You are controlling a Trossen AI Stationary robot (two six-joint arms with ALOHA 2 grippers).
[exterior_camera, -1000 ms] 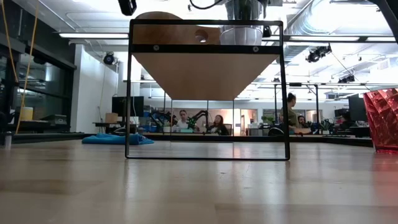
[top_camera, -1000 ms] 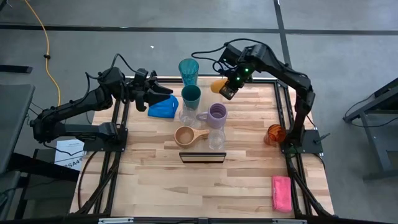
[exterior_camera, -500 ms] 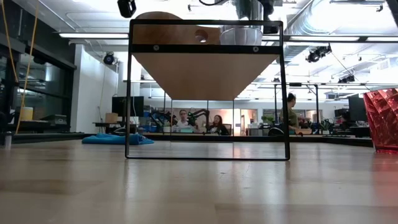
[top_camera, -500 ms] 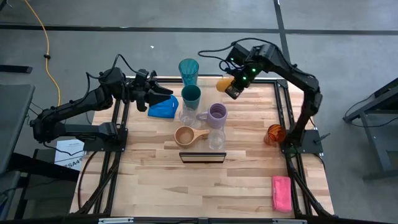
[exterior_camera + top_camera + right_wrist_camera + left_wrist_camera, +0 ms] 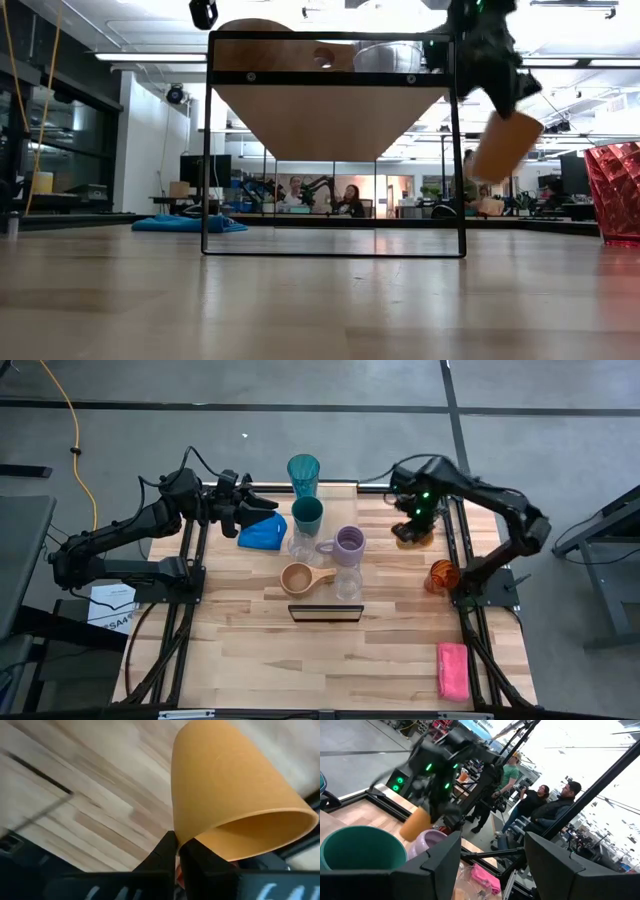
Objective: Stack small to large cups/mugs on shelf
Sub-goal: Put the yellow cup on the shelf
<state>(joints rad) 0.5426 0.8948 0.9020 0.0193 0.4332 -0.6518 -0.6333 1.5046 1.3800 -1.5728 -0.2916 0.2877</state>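
So far, judging by how things lie, most of the sorting looks done but not all of it. On the shelf [image 5: 325, 575], seen from above, the cups run in a line from far to near: the teal tumbler [image 5: 303, 472] at the far end, then the green cup [image 5: 307, 514], a glass [image 5: 302, 547] just near of it, the lavender mug [image 5: 348, 545], the tan mug [image 5: 299, 578] and a second glass [image 5: 347, 585] toward the near end. Whether that order truly runs small to large I cannot say for certain; the two glasses are hard to size.

Two cups are off the shelf. The red cup [image 5: 441, 574] stands on the table [image 5: 260, 660] at the right, beside the right arm's base. The orange cup [image 5: 230, 800] is in the right gripper [image 5: 176, 851], whose fingers are pinched shut on its rim; the cup hangs tilted in the air right of the shelf, over the table's far right part, and shows in the low view just right of the shelf frame.

The left gripper [image 5: 256, 512] waits at the far left with its fingers spread and nothing in them, over the blue cloth [image 5: 262, 535].

Left to do, as I judge it: place the orange cup, then the red one.
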